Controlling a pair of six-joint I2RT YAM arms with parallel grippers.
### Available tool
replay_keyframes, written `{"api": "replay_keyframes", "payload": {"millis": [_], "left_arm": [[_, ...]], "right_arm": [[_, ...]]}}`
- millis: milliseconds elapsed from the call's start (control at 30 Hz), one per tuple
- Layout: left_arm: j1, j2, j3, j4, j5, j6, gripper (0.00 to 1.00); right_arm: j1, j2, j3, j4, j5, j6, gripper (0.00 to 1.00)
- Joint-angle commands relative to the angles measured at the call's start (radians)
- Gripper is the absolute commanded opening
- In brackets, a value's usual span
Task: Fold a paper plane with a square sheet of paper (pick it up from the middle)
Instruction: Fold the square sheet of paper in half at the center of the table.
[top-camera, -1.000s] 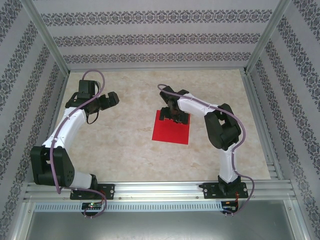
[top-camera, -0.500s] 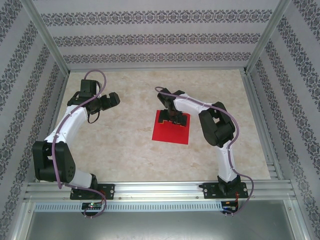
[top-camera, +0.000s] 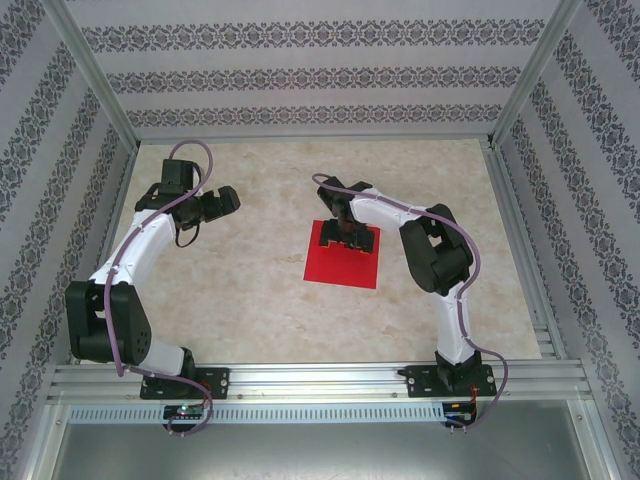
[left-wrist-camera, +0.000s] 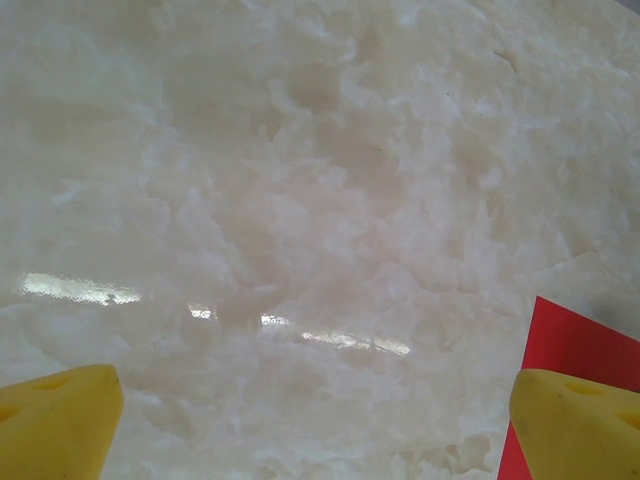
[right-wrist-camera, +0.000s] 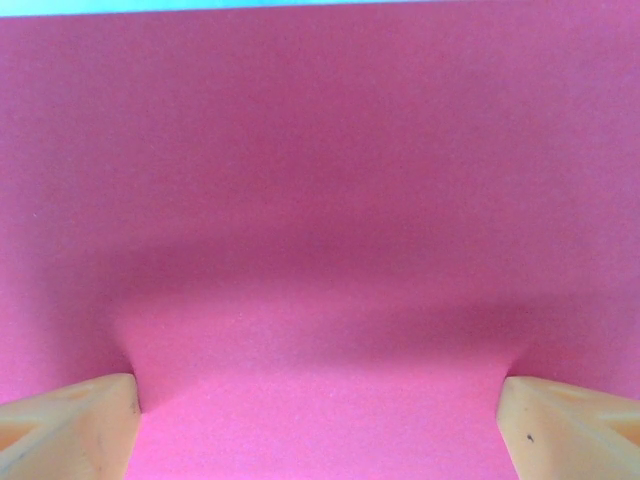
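the square sheet of paper (top-camera: 343, 262), bright red and unfolded, lies flat near the middle of the table.

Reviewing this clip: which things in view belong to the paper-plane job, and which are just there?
Belongs to the job:
square sheet of paper, lying flat and unfolded
right gripper, open over the sheet's far part
left gripper, open, off to the left above bare surface

Just there:
table
patterned walls
aluminium frame

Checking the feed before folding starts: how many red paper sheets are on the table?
1. The square sheet of paper lies flat mid-table, with the open right gripper down on its far part. A second sheet stacked exactly beneath it would be hidden.
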Motion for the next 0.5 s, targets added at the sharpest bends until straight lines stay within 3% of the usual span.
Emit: {"api": "replay_keyframes", "payload": {"millis": [0,467], "left_arm": [[-0.007,0.008,0.038,-0.017,0.011,-0.006,1.0],[-0.007,0.01,0.035,-0.026,0.011,-0.004,1.0]], "right_arm": [[-0.009,0.12,-0.079,0.002,-0.007,-0.029,0.9],[-0.016,0.091,-0.086,0.011,0.005,-0.053,0.83]]}}
